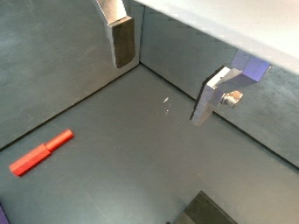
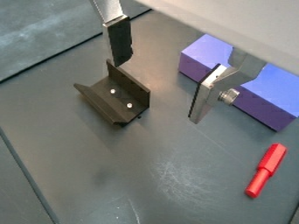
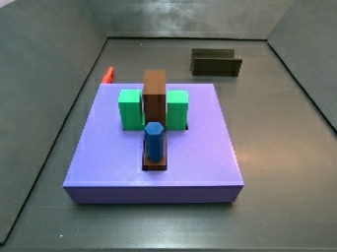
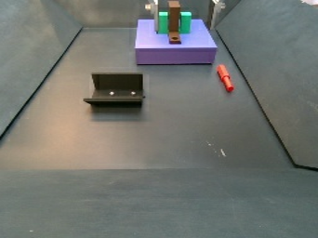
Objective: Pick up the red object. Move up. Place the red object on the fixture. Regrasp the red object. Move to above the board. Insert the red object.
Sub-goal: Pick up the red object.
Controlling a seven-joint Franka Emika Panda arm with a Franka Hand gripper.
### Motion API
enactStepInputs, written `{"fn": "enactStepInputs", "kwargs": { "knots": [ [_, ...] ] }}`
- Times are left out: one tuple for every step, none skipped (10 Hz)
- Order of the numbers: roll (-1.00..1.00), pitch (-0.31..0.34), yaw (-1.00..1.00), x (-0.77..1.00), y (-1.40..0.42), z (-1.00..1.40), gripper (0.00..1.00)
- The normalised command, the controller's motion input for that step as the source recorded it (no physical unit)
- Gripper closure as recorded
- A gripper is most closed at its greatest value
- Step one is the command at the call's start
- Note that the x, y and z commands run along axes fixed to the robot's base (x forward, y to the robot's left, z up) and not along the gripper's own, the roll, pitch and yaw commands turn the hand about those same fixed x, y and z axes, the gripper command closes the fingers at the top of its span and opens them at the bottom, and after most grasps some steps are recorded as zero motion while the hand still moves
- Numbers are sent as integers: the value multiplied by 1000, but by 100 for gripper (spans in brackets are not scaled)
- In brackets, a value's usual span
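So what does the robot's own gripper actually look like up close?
In both wrist views the gripper has two flat silver metal fingers with dark pads on their inner faces. One finger carries a small round metal fitting. No cables or markings show, and nothing sits between the fingers.

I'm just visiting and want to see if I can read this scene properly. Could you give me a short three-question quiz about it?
1. True or false: the red object lies on the floor, beside the board and not on it.
2. Multiple choice: what is between the gripper fingers in both wrist views? A) the red object B) the blue peg C) nothing
3. Fill in: on the board, the blue peg stands in front of the tall ____ block in a side view.

Key
1. True. It also lies apart from the fixture.
2. C. The gripper hangs open above the floor, with no piece between its fingers.
3. Brown.
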Motion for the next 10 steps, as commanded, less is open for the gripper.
{"fn": "enactStepInputs", "kwargs": {
  "knots": [
    [0, -61, 0, -63, -29, -134, 0],
    [103, -144, 77, -309, -677, -226, 0],
    [167, -200, 94, -414, -943, -331, 0],
    [203, -210, 120, -360, -1000, -386, 0],
    [200, -220, 126, -351, -1000, -406, 0],
    [186, -234, 143, -394, -971, -466, 0],
    [66, -224, 163, -423, -649, -531, 0],
    [0, -213, 140, -380, -514, -517, 0],
    [0, -196, 149, -286, -583, -514, 0],
    [0, -187, 106, -249, -497, -529, 0]
  ]
}}
